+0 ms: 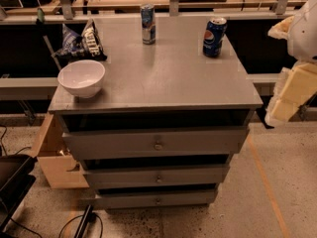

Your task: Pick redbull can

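Camera view: the redbull can (147, 24) is seen upright at the back of the cabinet top (168, 83), near its middle. It is judged light, thin-walled and slippery, best taken at mid-body. The Pepsi can (214, 36), bowl (81, 77) and chip bag (79, 41) are set well apart, so nothing is blocking. The gripper (290, 95) is held at the right edge, off the cabinet; how wide it is set cannot be made out.

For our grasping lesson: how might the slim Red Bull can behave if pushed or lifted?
The redbull can stands upright, tall and slim, so a high push would probably tip it; then it could roll. Its shiny metal looks slippery. The claw hangs right of the cabinet.
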